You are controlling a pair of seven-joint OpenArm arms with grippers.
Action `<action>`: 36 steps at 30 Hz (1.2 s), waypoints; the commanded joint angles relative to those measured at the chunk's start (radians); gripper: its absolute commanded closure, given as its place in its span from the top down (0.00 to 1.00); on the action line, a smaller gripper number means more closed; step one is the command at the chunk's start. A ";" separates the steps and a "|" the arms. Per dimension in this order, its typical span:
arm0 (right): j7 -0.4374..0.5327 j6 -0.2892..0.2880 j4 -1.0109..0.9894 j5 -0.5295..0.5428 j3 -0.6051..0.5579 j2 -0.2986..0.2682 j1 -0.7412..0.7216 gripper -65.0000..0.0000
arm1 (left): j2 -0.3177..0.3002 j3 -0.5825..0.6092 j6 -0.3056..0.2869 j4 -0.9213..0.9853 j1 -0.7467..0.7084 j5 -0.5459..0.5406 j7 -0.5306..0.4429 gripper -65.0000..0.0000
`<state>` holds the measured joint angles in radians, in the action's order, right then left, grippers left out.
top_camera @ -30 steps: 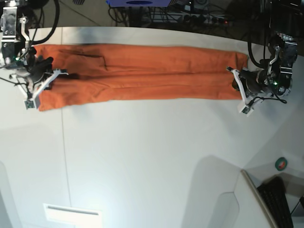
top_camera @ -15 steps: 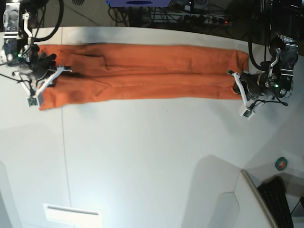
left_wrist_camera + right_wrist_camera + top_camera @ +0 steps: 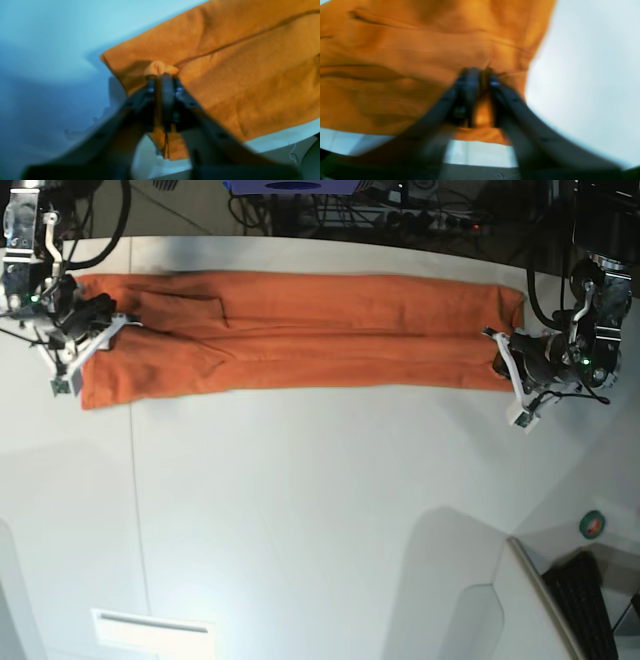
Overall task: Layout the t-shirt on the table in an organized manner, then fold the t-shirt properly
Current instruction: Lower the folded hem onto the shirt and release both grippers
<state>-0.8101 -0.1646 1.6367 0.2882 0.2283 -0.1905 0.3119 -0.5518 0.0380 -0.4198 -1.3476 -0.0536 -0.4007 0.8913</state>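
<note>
One lengthwise fold is judged done: the bright orange fabric t-shirt (image 3: 300,332) lies as a long strip along the far side of the large white table (image 3: 300,520). Its ends sit between the barely parted jaws of the left gripper (image 3: 163,76) and right gripper (image 3: 480,72). Crosswise folds remain.

Lying on the table (image 3: 320,510) toward its far edge: the t-shirt (image 3: 300,332), folded into a long band running left to right. At its left end in the base view, the right gripper (image 3: 88,330); at its right end, the left gripper (image 3: 503,360).
</note>
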 commanded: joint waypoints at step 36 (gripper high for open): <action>0.128 -0.005 -0.392 0.007 0.038 0.026 -0.216 0.00 | 0.236 -0.198 0.005 0.171 -0.070 0.128 -0.265 0.00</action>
<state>-0.6697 -0.1753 1.2476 0.3111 0.2634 -0.1581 0.0990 -0.3164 -0.1707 -0.4232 -1.1885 -0.1230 -0.3122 0.5632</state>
